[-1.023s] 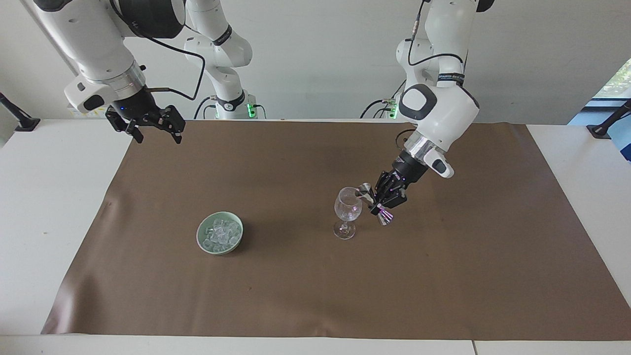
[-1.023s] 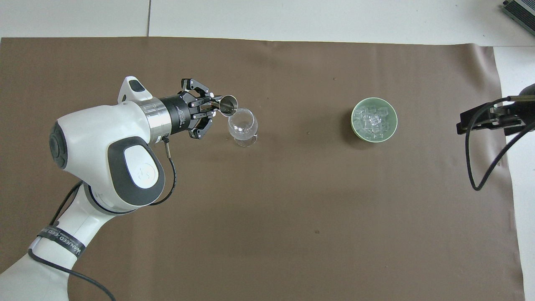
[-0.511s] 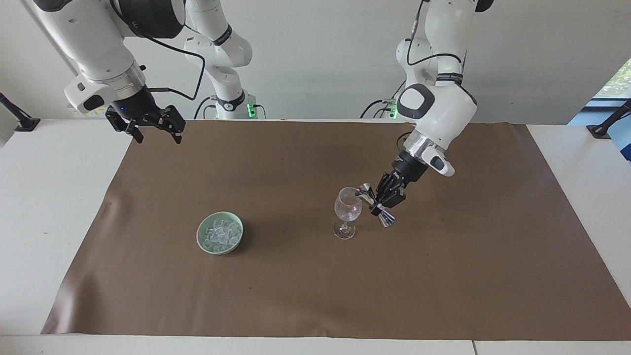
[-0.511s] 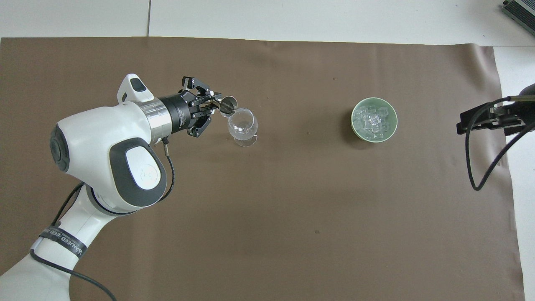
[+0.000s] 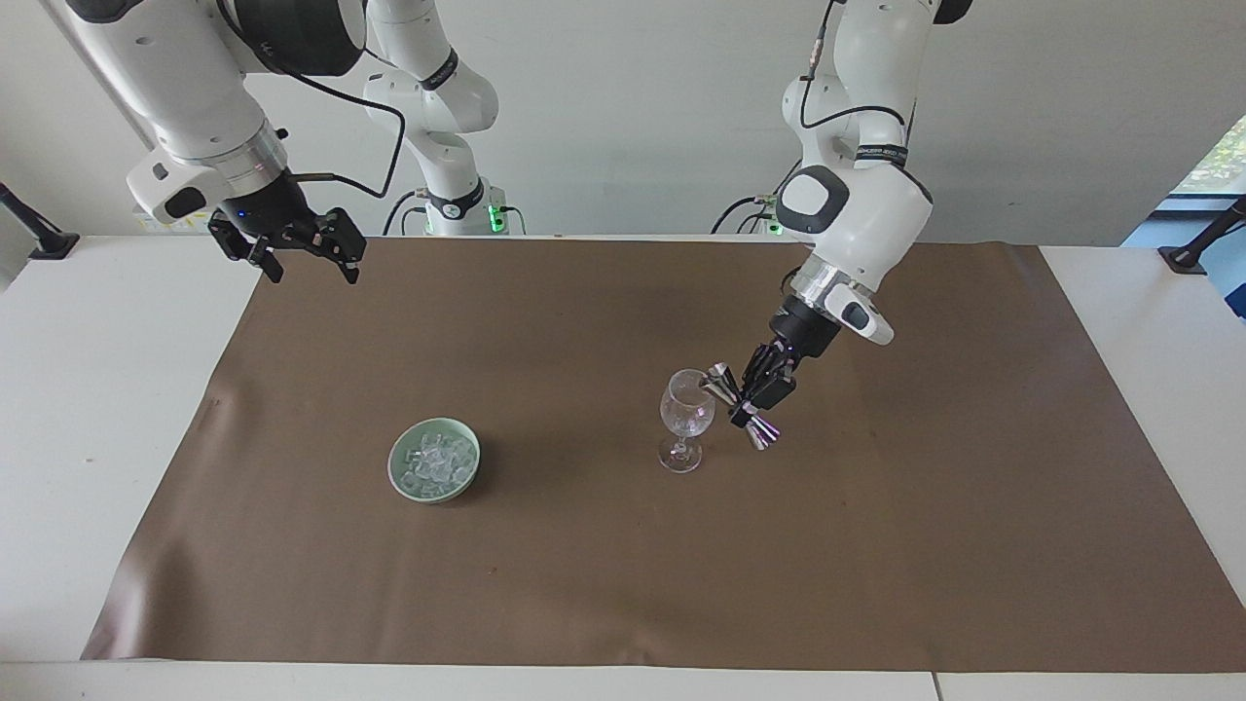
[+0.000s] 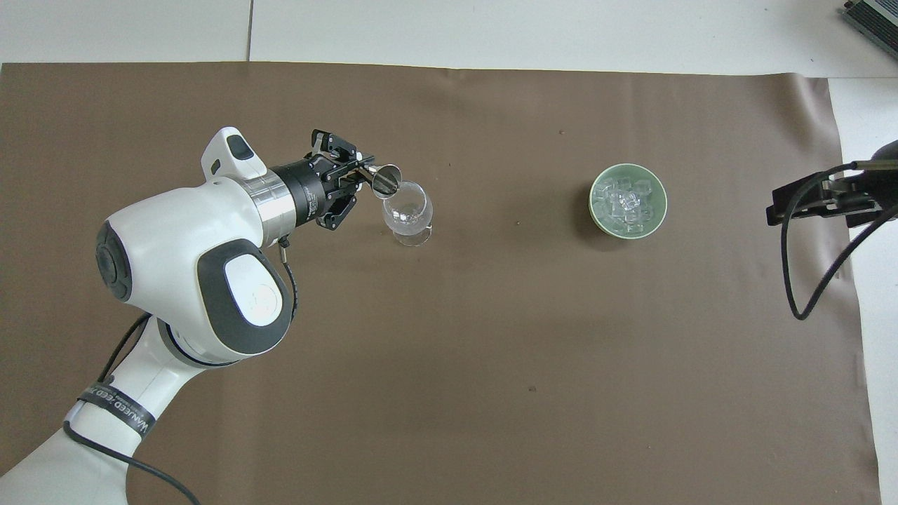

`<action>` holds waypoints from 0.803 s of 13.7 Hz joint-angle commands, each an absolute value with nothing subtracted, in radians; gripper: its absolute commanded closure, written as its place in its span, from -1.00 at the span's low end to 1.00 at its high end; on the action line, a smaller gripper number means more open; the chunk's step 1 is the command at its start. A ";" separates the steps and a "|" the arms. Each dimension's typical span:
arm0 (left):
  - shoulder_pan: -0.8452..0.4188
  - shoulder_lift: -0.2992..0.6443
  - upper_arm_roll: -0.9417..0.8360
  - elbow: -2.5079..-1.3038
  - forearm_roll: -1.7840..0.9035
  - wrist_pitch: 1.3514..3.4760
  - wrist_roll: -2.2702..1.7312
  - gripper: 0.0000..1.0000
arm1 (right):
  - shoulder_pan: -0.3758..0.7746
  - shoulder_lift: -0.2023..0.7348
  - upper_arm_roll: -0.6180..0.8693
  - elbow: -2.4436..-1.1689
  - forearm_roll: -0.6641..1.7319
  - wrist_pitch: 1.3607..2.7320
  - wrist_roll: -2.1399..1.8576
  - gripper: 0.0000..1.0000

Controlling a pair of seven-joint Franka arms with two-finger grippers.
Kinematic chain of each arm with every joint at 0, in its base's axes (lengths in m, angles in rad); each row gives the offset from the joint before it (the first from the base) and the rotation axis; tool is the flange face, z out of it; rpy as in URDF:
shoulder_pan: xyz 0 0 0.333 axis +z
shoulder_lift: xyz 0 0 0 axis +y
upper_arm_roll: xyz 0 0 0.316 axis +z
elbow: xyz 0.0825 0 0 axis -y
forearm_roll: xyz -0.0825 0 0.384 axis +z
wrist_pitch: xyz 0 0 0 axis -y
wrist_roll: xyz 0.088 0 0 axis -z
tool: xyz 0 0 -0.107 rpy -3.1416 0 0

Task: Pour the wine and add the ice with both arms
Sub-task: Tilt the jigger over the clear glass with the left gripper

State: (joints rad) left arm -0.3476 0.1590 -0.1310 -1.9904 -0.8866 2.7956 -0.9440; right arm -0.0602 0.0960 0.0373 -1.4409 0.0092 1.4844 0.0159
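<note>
- Since a sec ago: left arm's wrist rolled, jigger (image 5: pixel 742 406) tipped more at wine glass (image 5: pixel 686 414) rim.
- Left gripper (image 5: pixel 751 401) pinches jigger waist.
- Glass upright mid-mat; likely fragile, tippy, so hold by stem.
- Ice (image 5: pixel 434 460) in green bowl (image 6: pixel 657 221), toward right arm's end; prob. slippery.
- Right gripper (image 5: pixel 304 255) spread, waits over mat corner.

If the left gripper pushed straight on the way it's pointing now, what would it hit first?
Most likely the wine glass. The left gripper, shut on a tilted metal jigger, points down toward the glass's rim, and the jigger's mouth already sits at that rim. Exact contact is hard to judge.
</note>
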 commanded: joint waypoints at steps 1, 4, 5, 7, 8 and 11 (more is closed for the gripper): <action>-0.367 0.127 -0.115 -2.026 -0.876 2.821 -0.898 1.00 | -0.060 0.081 0.028 -1.463 0.029 1.500 -0.002 -1.00; -0.368 0.129 -0.115 -2.028 -0.876 2.842 -0.861 1.00 | -0.060 0.081 0.028 -1.463 0.029 1.500 -0.002 -1.00; -0.377 0.129 -0.117 -2.029 -0.876 2.867 -0.861 1.00 | -0.060 0.081 0.028 -1.463 0.029 1.500 -0.002 -1.00; -0.380 0.130 -0.115 -2.029 -0.876 2.873 -0.838 1.00 | -0.060 0.081 0.028 -1.463 0.029 1.500 -0.002 -1.00; -0.380 0.132 -0.115 -2.028 -0.876 2.876 -0.831 1.00 | -0.060 0.081 0.028 -1.463 0.029 1.500 -0.002 -1.00; -0.380 0.135 -0.115 -2.026 -0.876 2.899 -0.787 1.00 | -0.060 0.081 0.028 -1.463 0.029 1.500 -0.002 -1.00</action>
State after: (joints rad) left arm -0.3606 0.1590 -0.1305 -1.9957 -0.8865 2.8654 -0.8131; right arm -0.0602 0.0960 0.0373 -1.4409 0.0092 1.4844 0.0159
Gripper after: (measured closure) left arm 0.789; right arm 0.000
